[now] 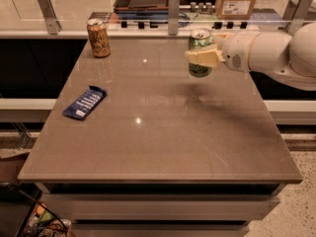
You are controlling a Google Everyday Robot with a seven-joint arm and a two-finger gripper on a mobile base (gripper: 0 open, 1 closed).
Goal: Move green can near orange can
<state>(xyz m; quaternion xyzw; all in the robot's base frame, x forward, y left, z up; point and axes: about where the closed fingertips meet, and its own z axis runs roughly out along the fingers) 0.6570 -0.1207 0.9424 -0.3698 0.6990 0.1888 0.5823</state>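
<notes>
Green can (199,70) hangs just above table (163,132), right rear, well apart from orange can (98,38) far-left, gripper (202,58) fingers clamped mid-body; judged light, rigid, slick-walled, dentable, so mid-height grip suits.

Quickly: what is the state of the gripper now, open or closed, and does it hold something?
Gripper: closed on the green can, held above the right rear part of the table.

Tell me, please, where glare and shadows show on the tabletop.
Camera view: two small glints on the table, one right of the orange can, one mid-table; a soft shadow lies under the green can, held aloft at the far right by the gripper.
</notes>
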